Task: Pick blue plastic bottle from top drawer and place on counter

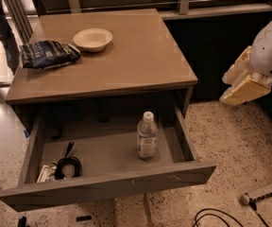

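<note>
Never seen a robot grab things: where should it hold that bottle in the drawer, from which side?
Probably from above, just below the cap: the blue plastic bottle stands upright in the top drawer, whose walls block a sideways reach. The gripper is off right, over the floor.

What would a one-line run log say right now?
top drawer: open | blue plastic bottle: upright inside | gripper: right of counter, away from bottle

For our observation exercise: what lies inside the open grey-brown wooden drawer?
A small clear plastic bottle with white cap stands upright at right; a coiled black cable lies front-left. The back of the drawer, under the tan counter, is hidden. The gripper hangs far right.
</note>
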Controlling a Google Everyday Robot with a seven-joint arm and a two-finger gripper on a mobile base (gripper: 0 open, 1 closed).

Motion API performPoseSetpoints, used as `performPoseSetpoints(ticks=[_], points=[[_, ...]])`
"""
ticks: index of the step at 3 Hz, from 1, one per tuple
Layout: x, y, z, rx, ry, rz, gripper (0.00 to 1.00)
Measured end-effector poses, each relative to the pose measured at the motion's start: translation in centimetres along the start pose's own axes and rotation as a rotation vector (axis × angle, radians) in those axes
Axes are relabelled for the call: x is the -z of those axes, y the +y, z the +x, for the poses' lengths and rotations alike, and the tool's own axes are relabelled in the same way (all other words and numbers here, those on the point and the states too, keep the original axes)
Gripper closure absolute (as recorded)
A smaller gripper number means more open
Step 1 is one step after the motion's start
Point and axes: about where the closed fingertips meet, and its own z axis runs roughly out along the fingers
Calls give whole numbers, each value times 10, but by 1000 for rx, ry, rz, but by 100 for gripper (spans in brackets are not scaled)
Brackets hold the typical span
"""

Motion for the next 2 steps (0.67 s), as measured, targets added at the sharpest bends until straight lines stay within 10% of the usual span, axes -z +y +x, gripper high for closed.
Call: performPoseSetpoints(ticks=[2], points=[[-78,-6,-12,-68,-187,-52,100]])
